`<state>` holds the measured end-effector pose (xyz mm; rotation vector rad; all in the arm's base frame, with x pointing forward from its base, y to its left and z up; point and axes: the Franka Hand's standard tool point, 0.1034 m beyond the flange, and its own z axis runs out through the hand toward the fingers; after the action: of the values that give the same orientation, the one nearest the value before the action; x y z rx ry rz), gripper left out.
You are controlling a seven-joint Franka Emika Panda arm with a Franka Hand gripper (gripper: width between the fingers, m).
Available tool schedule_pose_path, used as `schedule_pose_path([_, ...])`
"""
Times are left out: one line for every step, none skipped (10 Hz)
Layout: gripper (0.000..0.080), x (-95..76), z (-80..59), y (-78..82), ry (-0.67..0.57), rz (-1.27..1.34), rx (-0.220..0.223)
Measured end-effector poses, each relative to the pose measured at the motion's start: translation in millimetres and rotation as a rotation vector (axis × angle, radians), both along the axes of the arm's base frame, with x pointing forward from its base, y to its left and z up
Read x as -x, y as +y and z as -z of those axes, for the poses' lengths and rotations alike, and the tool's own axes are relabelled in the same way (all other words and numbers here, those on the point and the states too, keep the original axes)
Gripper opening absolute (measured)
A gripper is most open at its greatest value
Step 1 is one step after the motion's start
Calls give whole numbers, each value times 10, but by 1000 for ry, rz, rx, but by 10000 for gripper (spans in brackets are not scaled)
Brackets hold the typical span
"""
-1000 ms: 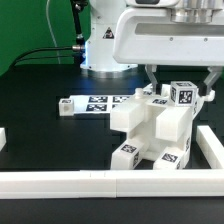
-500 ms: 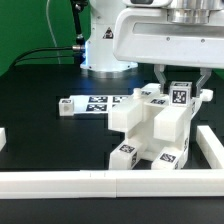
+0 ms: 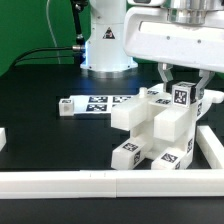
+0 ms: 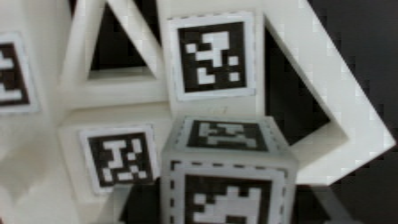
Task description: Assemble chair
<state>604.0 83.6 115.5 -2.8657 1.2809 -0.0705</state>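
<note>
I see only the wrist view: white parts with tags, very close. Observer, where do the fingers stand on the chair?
Observer: In the exterior view the gripper is above the chair. Its fingers are closed on both sides of the tagged block at the top.
Operator: Is the chair near any border?
Observer: Yes. It stands in the corner of the white rail, which runs in front of it and along the exterior view's right.
Operator: What else lies nearby?
Observer: The marker board lies flat beside the chair, on the exterior view's left.
</note>
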Motion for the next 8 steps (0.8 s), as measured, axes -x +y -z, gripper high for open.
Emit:
schedule_pose_path([284,-14,2,-5,-19,122,-19])
schedule_pose_path([284,-20,1,-2,-26,206,-35])
schedule_pose_path([284,-39,0,9,-36,322,-55])
schedule_pose_path([284,-57,-2,12,-47,385,-67])
schedule_pose_path([284,-64,-4,26,-47,497,-85])
schedule_pose_path([284,-64,-5,43,-45,581,-95])
schedule_pose_path([284,-63,-5,48,-45,618,-98])
schedule_pose_path([284,-63,-5,49,-45,616,-98])
